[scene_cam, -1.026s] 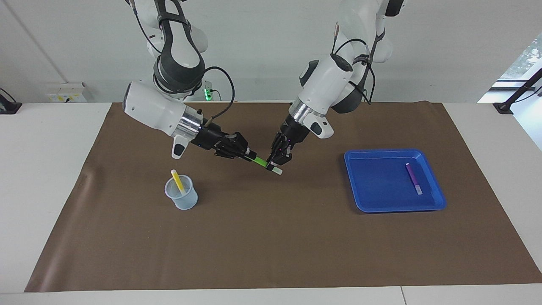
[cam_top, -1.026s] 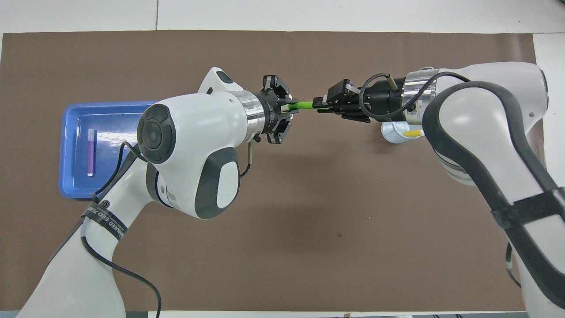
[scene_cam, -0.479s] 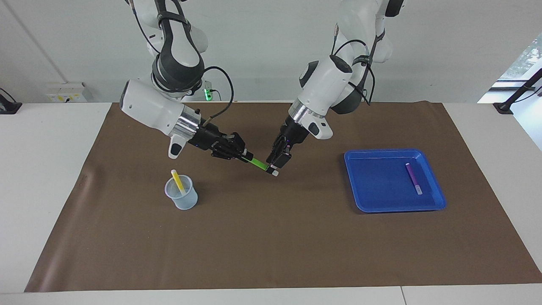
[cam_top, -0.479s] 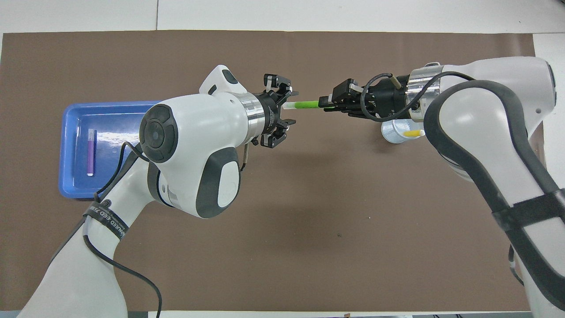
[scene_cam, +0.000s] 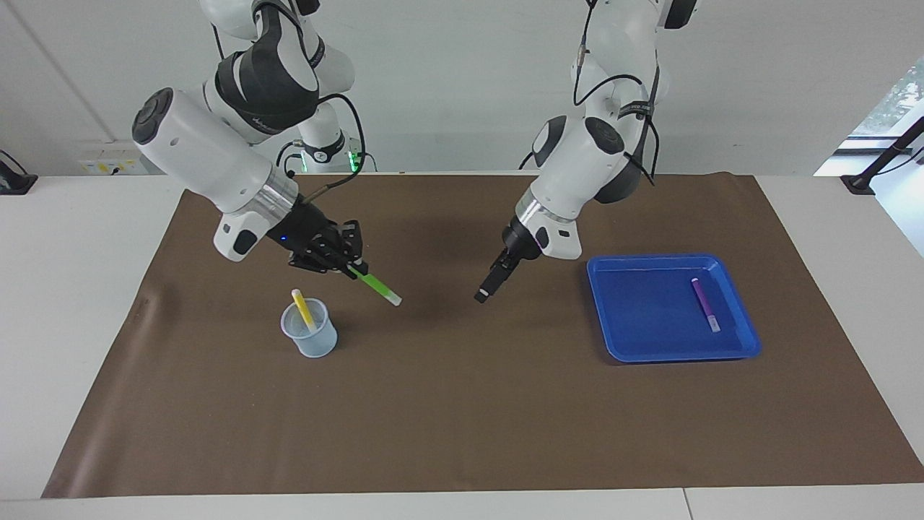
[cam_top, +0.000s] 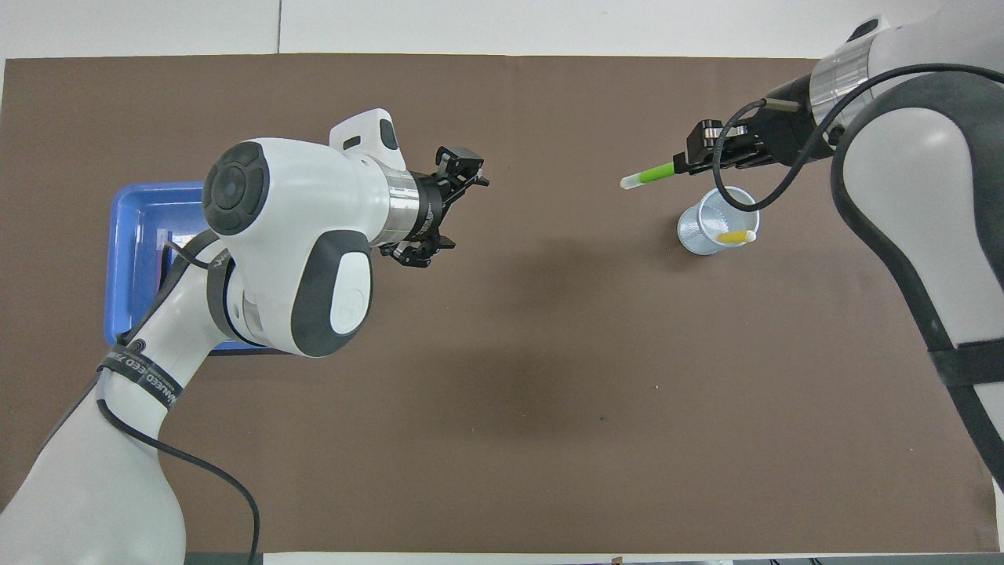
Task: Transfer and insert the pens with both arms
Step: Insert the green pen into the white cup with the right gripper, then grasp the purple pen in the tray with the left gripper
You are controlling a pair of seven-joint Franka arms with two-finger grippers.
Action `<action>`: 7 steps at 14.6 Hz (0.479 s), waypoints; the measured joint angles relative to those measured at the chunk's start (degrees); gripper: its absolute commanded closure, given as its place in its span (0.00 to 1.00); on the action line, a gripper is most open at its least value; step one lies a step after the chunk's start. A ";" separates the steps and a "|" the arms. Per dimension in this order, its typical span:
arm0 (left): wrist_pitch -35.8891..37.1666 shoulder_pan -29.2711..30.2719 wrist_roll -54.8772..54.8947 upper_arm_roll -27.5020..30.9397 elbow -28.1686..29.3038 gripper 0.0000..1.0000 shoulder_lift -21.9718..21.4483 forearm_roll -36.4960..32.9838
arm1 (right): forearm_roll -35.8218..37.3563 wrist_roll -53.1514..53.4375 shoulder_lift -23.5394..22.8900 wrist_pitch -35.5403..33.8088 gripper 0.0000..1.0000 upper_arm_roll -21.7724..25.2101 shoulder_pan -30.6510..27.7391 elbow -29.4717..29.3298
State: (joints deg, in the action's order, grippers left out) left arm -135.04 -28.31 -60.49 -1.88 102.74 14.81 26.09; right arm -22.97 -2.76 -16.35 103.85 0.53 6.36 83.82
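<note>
My right gripper [scene_cam: 348,266] is shut on the green pen [scene_cam: 375,284], which slants down with its pale end lowest, in the air just beside the clear cup [scene_cam: 310,334]. The overhead view shows the right gripper [cam_top: 692,161], the green pen [cam_top: 651,174] and the cup [cam_top: 710,224]. The yellow pen [scene_cam: 302,309] stands in the cup, also in the overhead view [cam_top: 736,235]. My left gripper [scene_cam: 484,292] is open and empty over the middle of the mat; it also shows in the overhead view [cam_top: 453,208]. The purple pen [scene_cam: 705,304] lies in the blue tray [scene_cam: 642,310].
A brown mat [scene_cam: 462,419] covers the table. The blue tray [cam_top: 125,235] sits toward the left arm's end, partly hidden under the left arm in the overhead view. The cup stands toward the right arm's end.
The left gripper has let go of the green pen, opened and drawn back toward the tray. The right gripper has carried the pen away toward the cup.
</note>
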 measured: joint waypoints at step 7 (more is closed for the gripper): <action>0.98 11.78 34.36 0.64 10.64 0.00 -4.27 -12.02 | 19.92 -7.02 -2.19 0.50 1.00 -0.23 0.06 -1.03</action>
State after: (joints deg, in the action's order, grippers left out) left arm -134.05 -16.53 -26.13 -1.24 113.38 10.53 14.07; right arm -3.06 -9.77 -18.54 104.35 0.30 6.41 82.80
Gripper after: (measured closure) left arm 0.000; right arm 0.815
